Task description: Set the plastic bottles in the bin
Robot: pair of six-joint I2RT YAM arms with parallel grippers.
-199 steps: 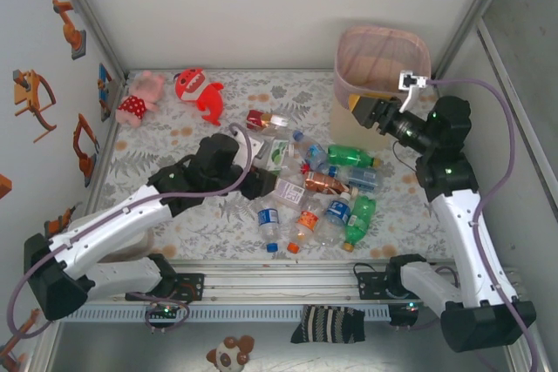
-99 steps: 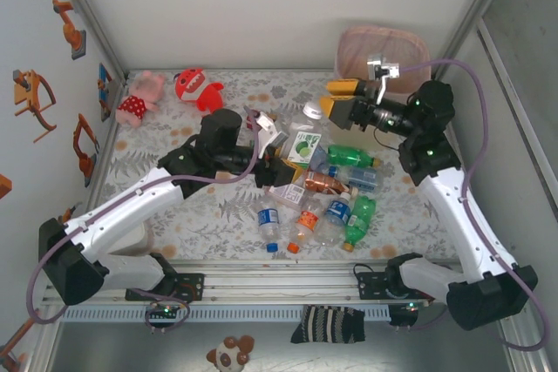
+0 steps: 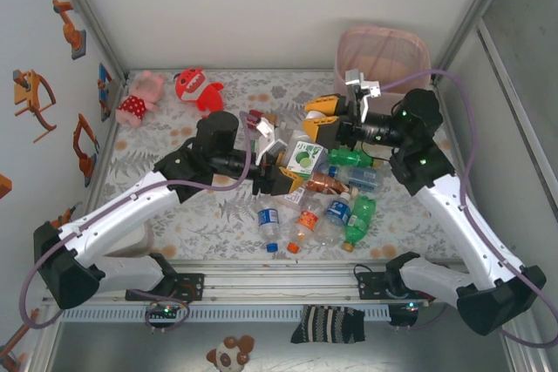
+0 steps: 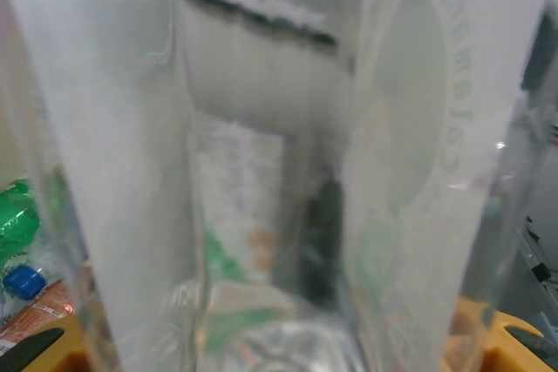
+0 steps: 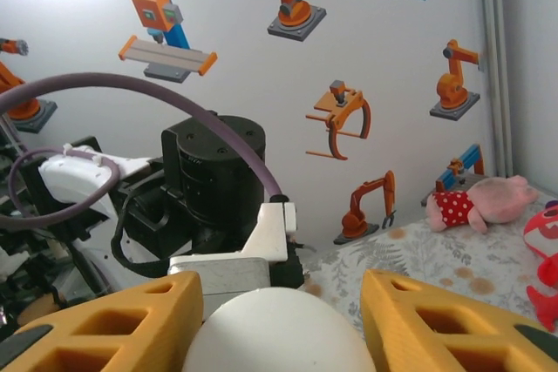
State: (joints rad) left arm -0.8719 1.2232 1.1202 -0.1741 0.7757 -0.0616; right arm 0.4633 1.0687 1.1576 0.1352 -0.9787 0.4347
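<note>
holding a clear bottle [image 3: 302,156] above the counter [image 3: 218,215], the left jaws clamp it; the right jaws flank a white rounded end [image 5: 277,330], grip unclear. many plastic bottles [image 3: 336,202] lie near the bin [image 3: 381,37]: mostly undone.

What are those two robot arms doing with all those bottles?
They are putting plastic bottles into the pink bin. The left gripper is clamped on a clear bottle with a green label, held over the pile of bottles. The right gripper is right beside it, with its fingers on either side of a white rounded thing, maybe that bottle's end. Whether it is squeezing is hard to tell. It looks like a handover, since the bin stands on the right arm's side.
</note>
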